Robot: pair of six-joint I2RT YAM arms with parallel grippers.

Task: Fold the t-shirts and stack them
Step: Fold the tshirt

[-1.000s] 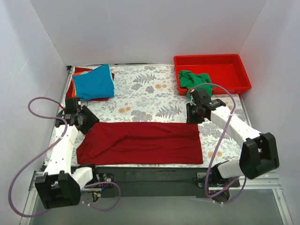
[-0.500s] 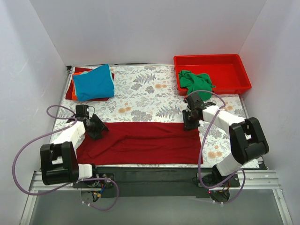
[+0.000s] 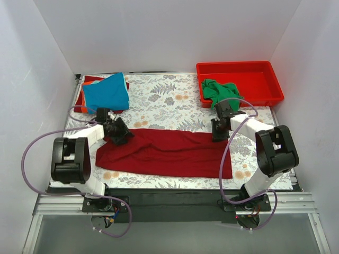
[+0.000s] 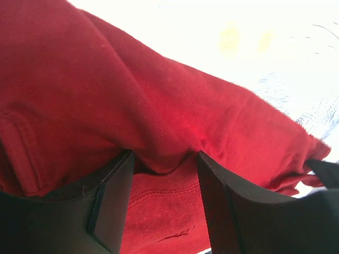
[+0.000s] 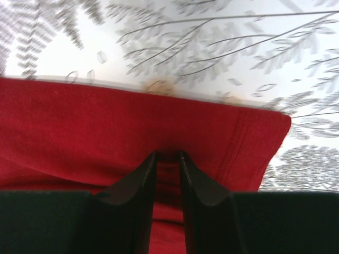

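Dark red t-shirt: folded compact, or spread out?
Partly folded: the dark red t-shirt lies as a long narrow band across the table, left gripper and right gripper pinching its far corners.

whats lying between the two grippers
The dark red shirt spans it, pinched at one end by the left gripper and at the other by the right gripper; top view shows it.

The cloth (image 3: pixel 175 100) covers the table. The big shirt (image 3: pixel 169 153) lies on it across the near half, running from left to right. The shirt stack (image 3: pixel 106 92) sits at the far left corner, behind the big shirt's left end. The tray (image 3: pixel 254 84) stands at the far right corner, with a shirt (image 3: pixel 218 90) in its left end. The left gripper (image 3: pixel 119 135) is at the big shirt's far left corner. The right gripper (image 3: pixel 217 135) is at its far right corner, just before the tray.
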